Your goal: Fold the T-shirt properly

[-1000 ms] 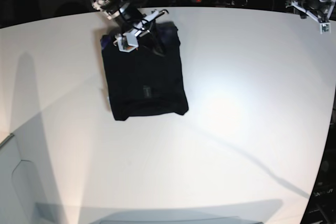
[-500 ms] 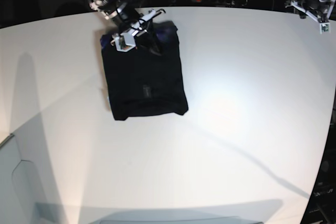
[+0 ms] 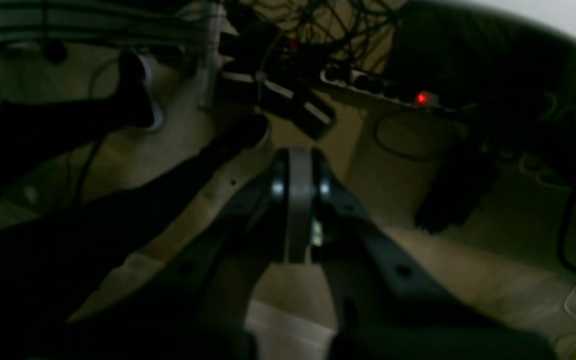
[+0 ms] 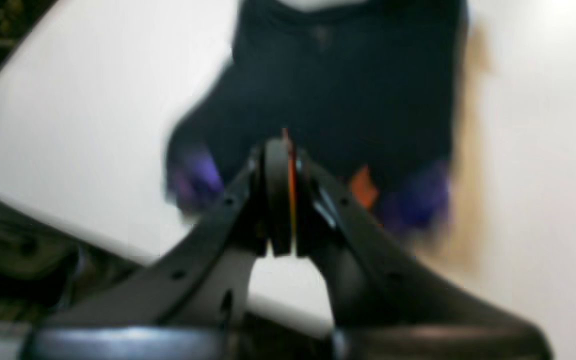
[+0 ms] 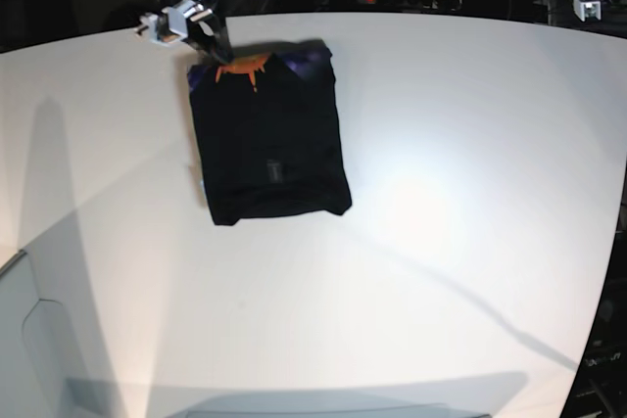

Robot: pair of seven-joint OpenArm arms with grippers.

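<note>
Right end effector (image 5: 217, 49) has lifted off the T-shirt (image 5: 269, 134).

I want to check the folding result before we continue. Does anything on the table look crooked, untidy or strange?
Mostly tidy. The T-shirt lies folded into a compact rectangle on the table, turned slightly against the table edge. Its bottom edge bulges a little unevenly at the corners. Both grippers are shut and hold nothing.
</note>
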